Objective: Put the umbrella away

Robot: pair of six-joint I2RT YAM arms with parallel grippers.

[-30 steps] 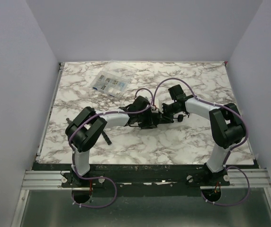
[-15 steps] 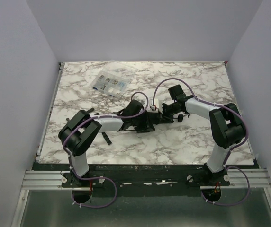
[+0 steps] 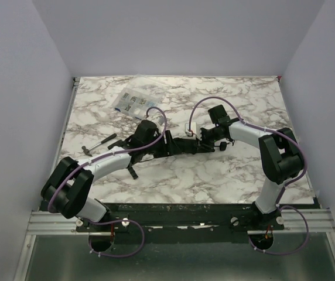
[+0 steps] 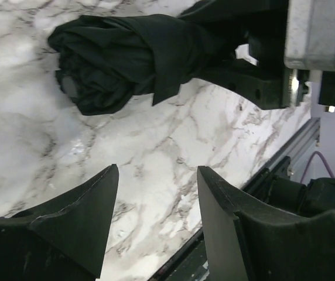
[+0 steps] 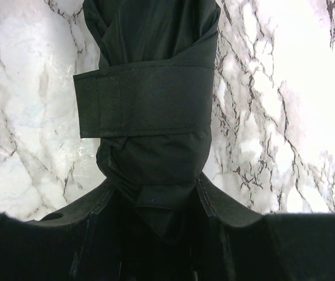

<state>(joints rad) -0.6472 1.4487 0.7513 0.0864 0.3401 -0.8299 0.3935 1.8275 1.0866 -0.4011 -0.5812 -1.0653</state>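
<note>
Umbrella (image 3: 182, 144) lies collapsed and rolled across the middle of the tabletop (image 3: 243, 175), running left to right, with its wrap strap (image 5: 147, 96) drawn around the dark fabric. The right gripper (image 5: 156, 196) holds its right end: the fingers are pressed in against the bundle just behind the strap, one on each side. The left gripper (image 4: 157, 172) sits off the left end with its fingers partly open and nothing between them. The bunched fabric tip lies ahead of them, apart and untouched. A clear compartment box (image 3: 133, 104) lies at the far left and a small tool (image 3: 100, 142) left of the arms, both well away.

The folding and strapping look finished, so the step in hand seems to be the closing one, leaving the bundle tidy and at rest. Whether the strap is fully fastened I cannot tell. The next move probably calls for the right fingers to open gently, without dragging the fabric or loosening the strap, and for both arms to draw clear.
</note>
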